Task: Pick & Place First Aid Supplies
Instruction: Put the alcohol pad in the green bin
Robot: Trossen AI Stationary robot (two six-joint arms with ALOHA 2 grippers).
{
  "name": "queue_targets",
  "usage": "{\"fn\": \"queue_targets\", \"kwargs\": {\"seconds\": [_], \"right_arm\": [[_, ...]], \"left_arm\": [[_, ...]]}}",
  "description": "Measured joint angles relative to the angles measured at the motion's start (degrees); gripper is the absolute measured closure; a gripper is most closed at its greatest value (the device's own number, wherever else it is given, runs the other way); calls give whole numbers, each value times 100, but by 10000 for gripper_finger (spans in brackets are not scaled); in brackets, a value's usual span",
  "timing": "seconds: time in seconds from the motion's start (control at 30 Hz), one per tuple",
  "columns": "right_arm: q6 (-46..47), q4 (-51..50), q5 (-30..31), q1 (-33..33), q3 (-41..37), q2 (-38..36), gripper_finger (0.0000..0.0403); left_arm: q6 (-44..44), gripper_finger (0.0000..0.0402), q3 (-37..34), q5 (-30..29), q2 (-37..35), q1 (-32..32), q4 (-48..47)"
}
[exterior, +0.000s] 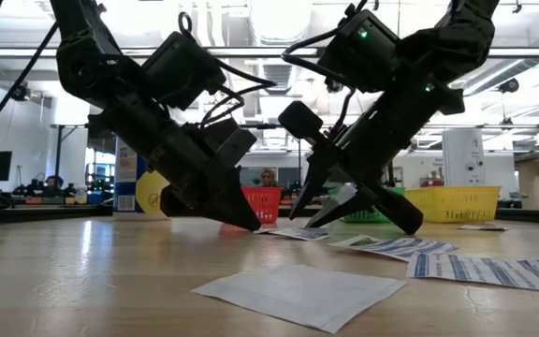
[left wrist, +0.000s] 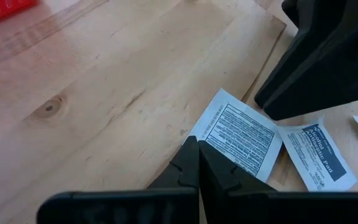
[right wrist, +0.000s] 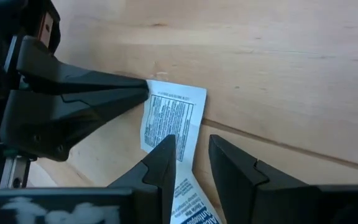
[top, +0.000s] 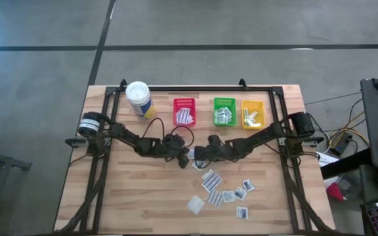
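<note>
Wooden desk (top: 143, 190), packets scattered near three bins.
Closed left gripper (left wrist: 197, 152) pins a printed packet (left wrist: 238, 134); open right gripper (right wrist: 191, 155) straddles it.

Flat white paper packets (top: 212, 181) lie scattered on the desk (top: 136, 190) near its front right. One printed packet (left wrist: 240, 133) lies flat between my two hands, overlapping a blue-labelled packet (left wrist: 316, 154) beside it.

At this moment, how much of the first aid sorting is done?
Done: packets already lie in the red bin, green bin and yellow bin. In hand: the shut left gripper pins a printed packet while the open right gripper straddles it. Left: the loose packets on the table.
</note>
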Motion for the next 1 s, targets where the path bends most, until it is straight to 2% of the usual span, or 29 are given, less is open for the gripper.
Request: {"fn": "queue_targets", "kwargs": {"seconds": [0.17,0.27,0.67,1.0], "right_arm": [[20,236,-224,-6,235,523,305],[-102,50,-271,-9,531,731,305],[-811,-397,-16,-75,743,411,315],[-1083,-303,-107,-105,736,430,362]], "left_arm": [[13,401,0,-18,2,-15,16],[60,401,-4,-24,2,-21,18],[96,401,-11,-22,2,-26,22],[370,401,-20,-100,4,-39,179]]}}
